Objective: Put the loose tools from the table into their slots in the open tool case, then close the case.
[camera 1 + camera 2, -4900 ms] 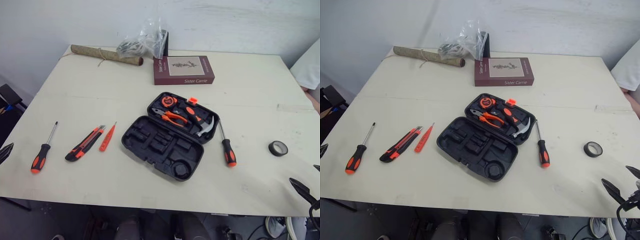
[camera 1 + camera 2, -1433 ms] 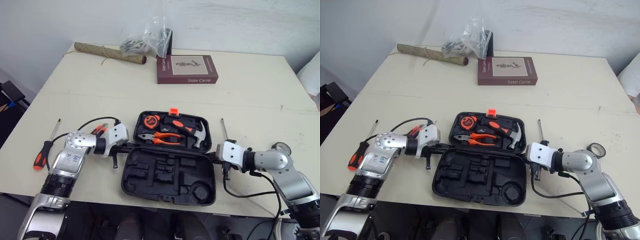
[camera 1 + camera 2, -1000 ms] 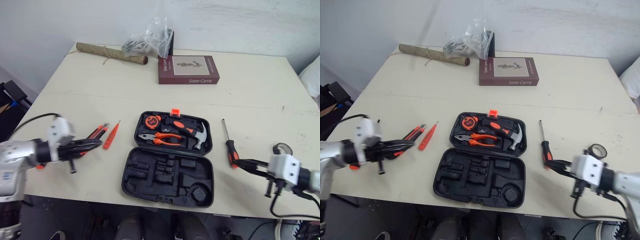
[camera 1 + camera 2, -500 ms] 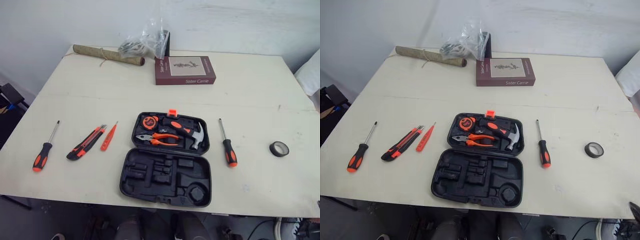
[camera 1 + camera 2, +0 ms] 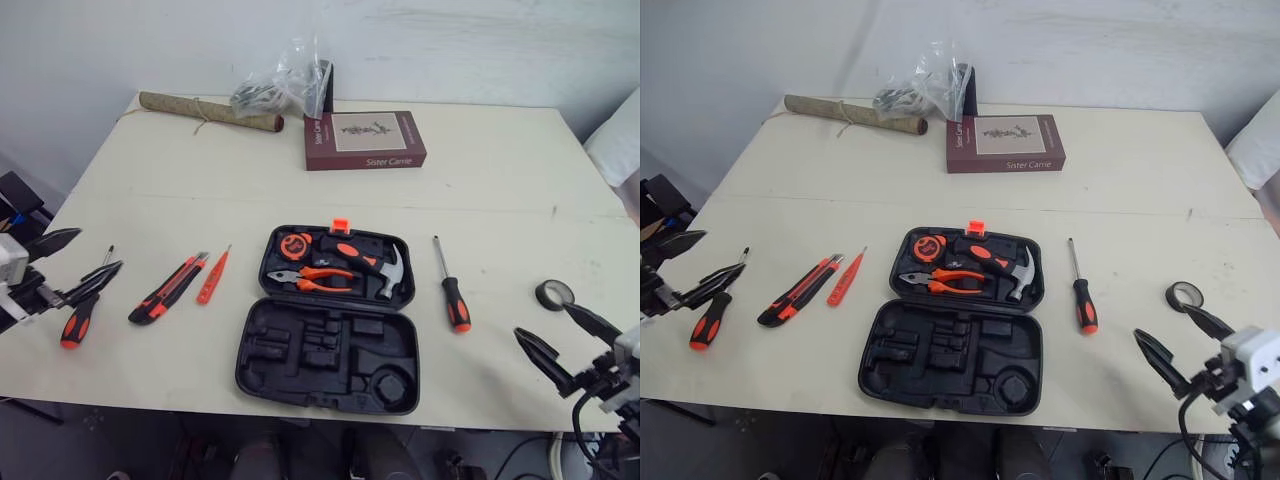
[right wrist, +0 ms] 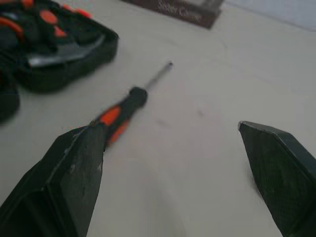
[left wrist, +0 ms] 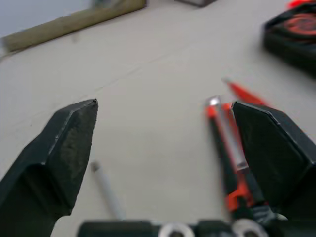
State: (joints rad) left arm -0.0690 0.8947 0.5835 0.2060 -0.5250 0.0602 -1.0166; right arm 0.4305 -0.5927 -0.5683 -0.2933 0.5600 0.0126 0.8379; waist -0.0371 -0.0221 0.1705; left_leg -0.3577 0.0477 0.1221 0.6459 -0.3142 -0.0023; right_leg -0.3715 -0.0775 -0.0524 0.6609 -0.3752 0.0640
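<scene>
- Left gripper (image 5: 100, 248), spread and empty, hangs by the screwdriver (image 5: 82, 315) at the case's (image 5: 330, 345) nine o'clock; a skewed pinch may roll it.
- Right gripper (image 5: 541, 318), also spread, may knock the tape (image 5: 553, 293) at three o'clock.

I see the black case (image 5: 330, 330) lying open mid-tabletop (image 5: 500, 190), its far half holding pliers (image 5: 315, 277), a hammer (image 5: 375, 265) and a tape measure (image 5: 296, 244). A screwdriver (image 5: 452, 292) lies just right of it. To its left lie a red tester pen (image 5: 213, 277), a utility knife (image 5: 168, 288) and a second screwdriver (image 5: 76, 322).
</scene>
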